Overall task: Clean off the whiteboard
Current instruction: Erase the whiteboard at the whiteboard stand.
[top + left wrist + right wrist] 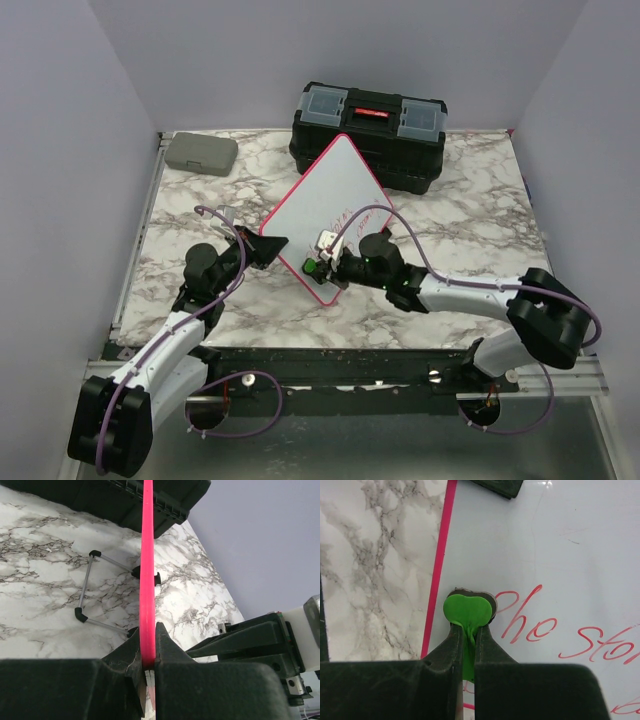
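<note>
Wiping step: left claw (148, 630) clamps the whiteboard (335, 195) frame; right claw (468, 625) presses a grasped green eraser (467, 611) to it. Next: sweep across red handwriting (530, 625) beside that claw.

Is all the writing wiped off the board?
No, red letters show on the whiteboard right beside the green eraser.
</note>
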{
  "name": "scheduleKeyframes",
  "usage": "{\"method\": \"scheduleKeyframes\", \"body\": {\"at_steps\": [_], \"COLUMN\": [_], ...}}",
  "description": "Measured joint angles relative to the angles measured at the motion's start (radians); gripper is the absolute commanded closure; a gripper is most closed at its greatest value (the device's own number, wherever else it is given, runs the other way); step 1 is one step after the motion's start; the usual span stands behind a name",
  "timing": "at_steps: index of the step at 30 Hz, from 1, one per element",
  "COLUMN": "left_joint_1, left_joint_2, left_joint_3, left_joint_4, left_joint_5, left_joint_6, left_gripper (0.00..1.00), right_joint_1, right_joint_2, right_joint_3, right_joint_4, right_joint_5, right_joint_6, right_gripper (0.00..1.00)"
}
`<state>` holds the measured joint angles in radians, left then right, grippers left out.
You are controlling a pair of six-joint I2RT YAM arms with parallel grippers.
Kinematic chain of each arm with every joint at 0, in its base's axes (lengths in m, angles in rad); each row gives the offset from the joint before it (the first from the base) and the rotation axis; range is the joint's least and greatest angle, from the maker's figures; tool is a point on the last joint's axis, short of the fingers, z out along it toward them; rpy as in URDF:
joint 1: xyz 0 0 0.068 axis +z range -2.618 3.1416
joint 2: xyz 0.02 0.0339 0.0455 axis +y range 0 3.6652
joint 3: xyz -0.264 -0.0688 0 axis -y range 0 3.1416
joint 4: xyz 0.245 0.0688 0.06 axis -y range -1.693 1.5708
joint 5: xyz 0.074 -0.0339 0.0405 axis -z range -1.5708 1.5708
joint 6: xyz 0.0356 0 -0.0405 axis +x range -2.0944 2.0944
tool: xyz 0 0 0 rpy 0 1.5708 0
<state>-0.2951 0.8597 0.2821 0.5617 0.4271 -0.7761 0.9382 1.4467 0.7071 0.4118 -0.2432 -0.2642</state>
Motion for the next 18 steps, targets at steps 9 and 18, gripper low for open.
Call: {"method": "scheduleKeyframes", "body": {"at_steps": [9,18], "left_joint_1": [0.000,-0.002], "left_joint_2": [0.001,0.010], "left_joint_3": [0.000,0.000], "left_joint_4": [-0.001,0.005], "left_joint_5": [-0.001,0.000], "left_joint_6": [-0.001,-0.011], "left_gripper": [1.00,1.00], "right_joint_1": [0.005,0.037], "right_joint_2": [0.036,0.049], "right_joint_3": [-0.105,-0.110], "right_joint_4": [0.190,0.260], "right_joint_5": [0.101,0.123], "right_joint_6": [-0.028,-0.033], "right_gripper": [0.99,0.99]}}
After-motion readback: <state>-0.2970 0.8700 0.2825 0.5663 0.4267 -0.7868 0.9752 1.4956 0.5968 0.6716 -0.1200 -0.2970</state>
